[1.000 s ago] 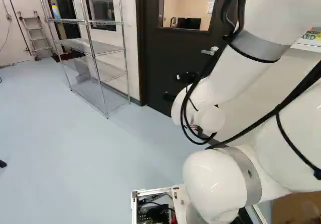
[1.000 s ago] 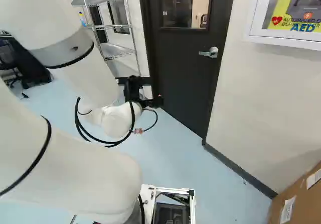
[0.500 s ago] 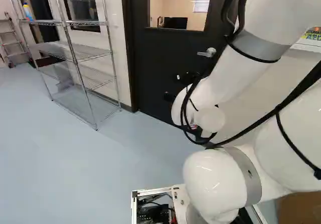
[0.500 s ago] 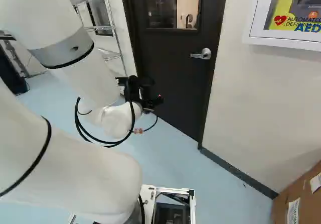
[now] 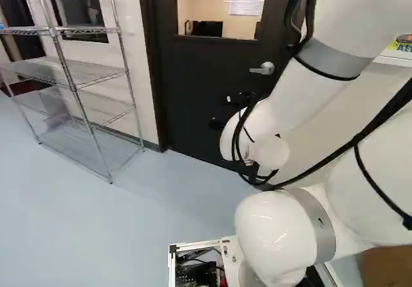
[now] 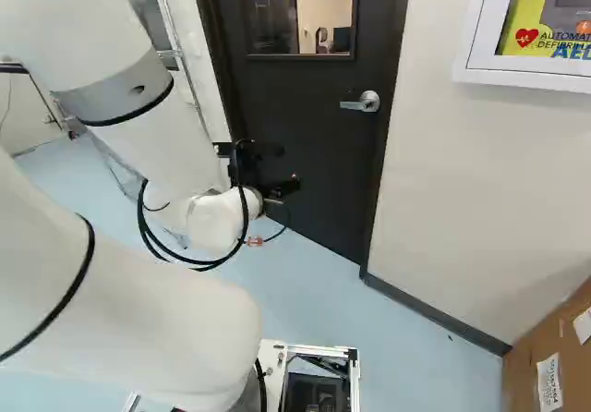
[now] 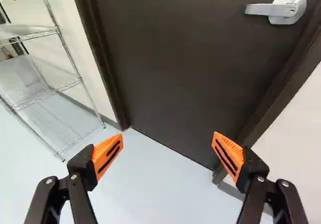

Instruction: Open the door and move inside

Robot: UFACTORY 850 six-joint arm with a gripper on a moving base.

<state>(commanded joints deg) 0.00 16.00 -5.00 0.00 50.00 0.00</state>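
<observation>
Orange-padded and spread wide, the tool (image 6: 282, 167) faces the dark door (image 6: 319, 153), gripping nothing.

Pale-blue flr (image 5: 116, 235); off-white walls (image 6: 480, 172) w/ dk-grey baseboard (image 6: 434, 314). Chrome wire shelving unit (image 5: 90, 74), L of left base view, rect. dk window (image 5: 84, 9) behind. White-framed wall cabinet (image 6: 526, 76), brown cardboard box (image 6: 519, 380), R of right base view.

The white arm (image 6: 138, 292) fills the near left, partly covering a wire shelf (image 6: 172, 54). Farther off, a dark door (image 6: 314, 153) stands closed, with a window (image 6: 323, 10) and a lever handle (image 6: 360, 103) toward its right edge. On the wall (image 6: 480, 190) to the right hangs a white-framed cabinet (image 6: 517, 75); a cardboard box (image 6: 531, 347) is at the near right.
</observation>
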